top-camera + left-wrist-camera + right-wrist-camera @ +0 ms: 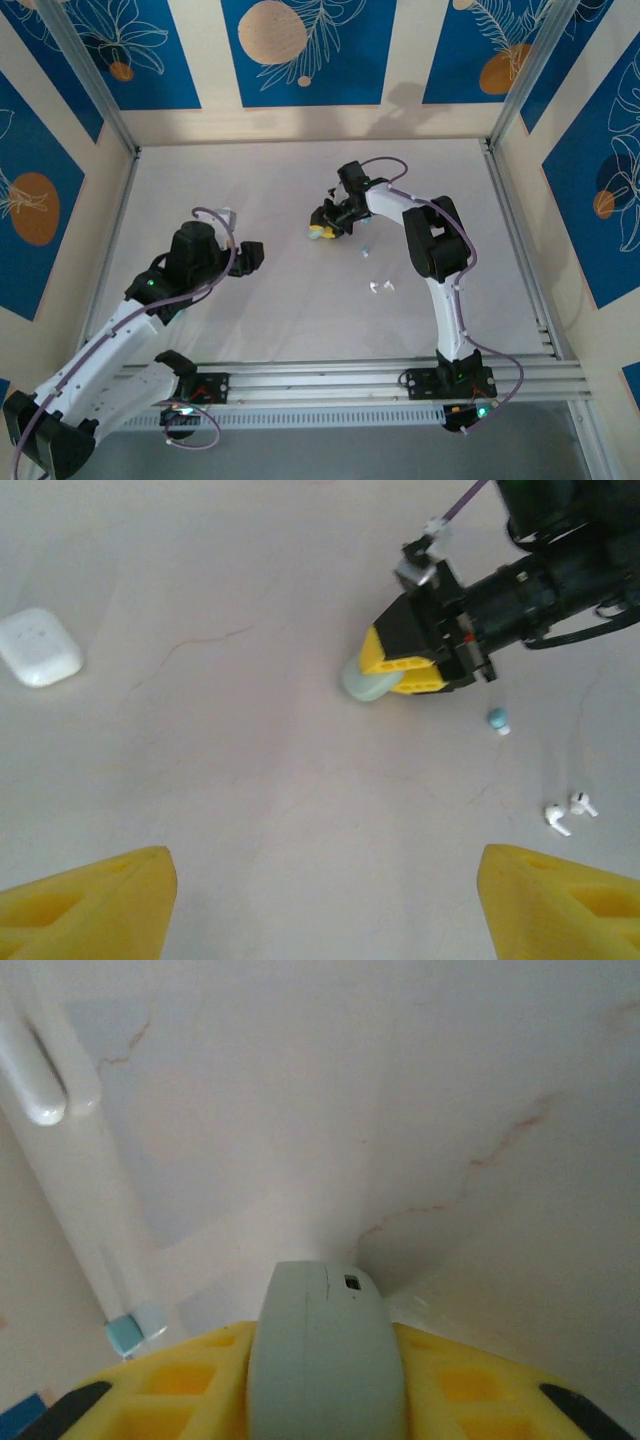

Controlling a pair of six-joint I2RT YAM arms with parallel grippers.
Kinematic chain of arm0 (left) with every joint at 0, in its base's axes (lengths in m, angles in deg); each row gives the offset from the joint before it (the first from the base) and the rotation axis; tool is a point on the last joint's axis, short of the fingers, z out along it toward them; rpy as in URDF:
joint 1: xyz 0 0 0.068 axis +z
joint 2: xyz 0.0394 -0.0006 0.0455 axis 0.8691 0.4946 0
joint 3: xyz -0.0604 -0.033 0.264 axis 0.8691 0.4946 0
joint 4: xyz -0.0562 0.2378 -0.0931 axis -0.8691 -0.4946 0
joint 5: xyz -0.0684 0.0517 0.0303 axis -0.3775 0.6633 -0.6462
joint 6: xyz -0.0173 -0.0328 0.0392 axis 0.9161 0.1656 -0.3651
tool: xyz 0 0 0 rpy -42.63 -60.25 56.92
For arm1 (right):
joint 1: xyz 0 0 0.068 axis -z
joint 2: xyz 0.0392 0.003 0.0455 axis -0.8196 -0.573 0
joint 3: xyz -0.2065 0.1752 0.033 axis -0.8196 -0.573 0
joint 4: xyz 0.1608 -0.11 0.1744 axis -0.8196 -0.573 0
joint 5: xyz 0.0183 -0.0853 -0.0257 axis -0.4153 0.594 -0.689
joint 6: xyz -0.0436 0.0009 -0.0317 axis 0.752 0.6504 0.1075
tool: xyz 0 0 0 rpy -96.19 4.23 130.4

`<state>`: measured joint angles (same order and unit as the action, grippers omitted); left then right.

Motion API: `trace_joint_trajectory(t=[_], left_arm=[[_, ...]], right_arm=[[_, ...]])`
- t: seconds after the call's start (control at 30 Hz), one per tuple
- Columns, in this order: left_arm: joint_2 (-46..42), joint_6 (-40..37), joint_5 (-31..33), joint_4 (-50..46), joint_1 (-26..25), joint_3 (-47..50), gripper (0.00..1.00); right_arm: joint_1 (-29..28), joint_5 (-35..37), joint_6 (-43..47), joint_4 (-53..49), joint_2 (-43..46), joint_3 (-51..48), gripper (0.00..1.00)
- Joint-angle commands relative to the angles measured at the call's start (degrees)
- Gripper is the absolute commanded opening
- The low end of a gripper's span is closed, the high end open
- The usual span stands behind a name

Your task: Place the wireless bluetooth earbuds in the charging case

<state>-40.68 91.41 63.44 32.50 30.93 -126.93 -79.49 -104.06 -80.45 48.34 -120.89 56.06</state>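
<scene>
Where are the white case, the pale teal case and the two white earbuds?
white case (40, 645): left wrist view, middle of its top face.
pale teal case (364, 685): left wrist view, its rounded end.
two white earbuds (554, 815): left wrist view, the left bud's body.

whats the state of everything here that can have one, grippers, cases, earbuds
left gripper: open, nothing between its fingers
right gripper: closed on the teal case
teal case: lid shut, held between the right gripper's fingers
white case: lid shut, lying on the table
teal earbud: loose on the table
white earbuds: two, loose on the table, side by side
</scene>
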Motion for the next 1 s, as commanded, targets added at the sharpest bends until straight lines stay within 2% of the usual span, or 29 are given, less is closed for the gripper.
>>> trace_joint_trajectory(t=[0.0,0.2,0.3,0.5,0.67,0.8,0.97], left_arm=[[-0.8,3.29,-0.16,-3.31,1.94,1.5,0.78],[0.75,5.83,-0.72,-4.57,4.33,1.87,0.78],[2.14,6.44,-0.7,-5.0,4.86,1.43,0.79],[2.82,6.75,-0.36,-4.49,5.25,1.15,0.79],[2.71,7.12,-0.24,-4.24,5.48,1.18,0.79],[2.18,6.99,0.07,-4.64,5.61,1.17,0.79],[0.66,6.13,0.7,-4.92,5.89,1.16,0.79]], right_arm=[[-0.54,4.26,3.02,-6.96,1.08,0.68,0.42],[-0.78,6.94,5.76,-10.04,4.23,1.46,0.53],[-0.82,6.94,6.46,-10.96,5.06,1.79,0.55],[-0.74,6.46,6.89,-11.3,5.47,1.87,0.55],[-1.11,9.91,8.1,-13.42,5.64,3.69,0.55],[-2.2,15.29,12.88,-15.73,5.95,6.46,0.56],[-3.18,19.92,24.66,-15.28,6.1,8.65,0.57]])
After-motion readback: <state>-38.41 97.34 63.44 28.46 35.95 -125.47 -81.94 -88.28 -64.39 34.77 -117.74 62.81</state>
